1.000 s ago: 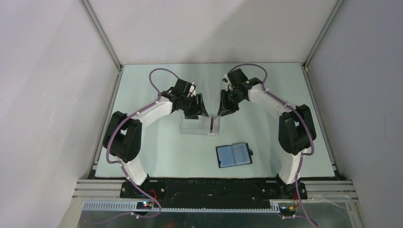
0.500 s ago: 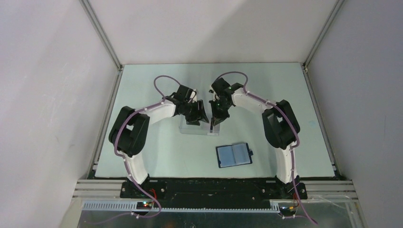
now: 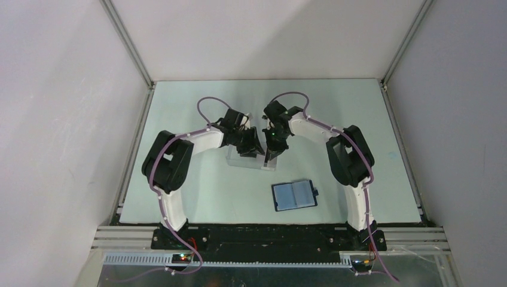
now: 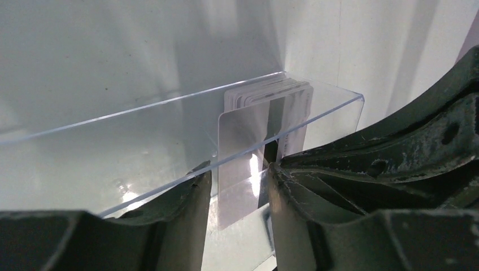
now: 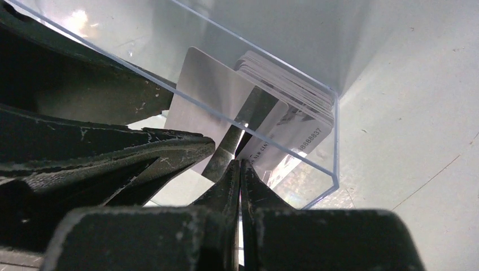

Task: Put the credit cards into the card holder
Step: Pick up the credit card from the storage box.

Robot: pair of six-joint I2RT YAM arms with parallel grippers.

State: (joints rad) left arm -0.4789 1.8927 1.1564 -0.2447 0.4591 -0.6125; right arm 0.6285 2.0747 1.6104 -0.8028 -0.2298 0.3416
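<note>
A stack of pale credit cards [image 4: 270, 93] stands on edge at one end of a clear plastic tray [image 3: 239, 161]. One card [image 4: 244, 141] with a dark stripe leans out from the stack. It also shows in the right wrist view [image 5: 212, 96]. My right gripper [image 5: 239, 165] is shut on that card's edge; in the top view [image 3: 271, 153] it hides the cards. My left gripper [image 4: 240, 176] is open at the tray wall, its fingers [image 4: 186, 214] either side of the card. The navy card holder [image 3: 294, 195] lies open nearer the arms, apart from both.
The clear tray's walls [image 5: 334, 141] enclose the card stack [image 5: 294, 93]. Both grippers crowd the tray's right end, almost touching each other. Grey walls and metal frame posts [image 3: 128, 51] bound the table.
Both grippers have closed in on the cards at the tray's right end. The right gripper came down onto the cards. The card holder has not moved.
</note>
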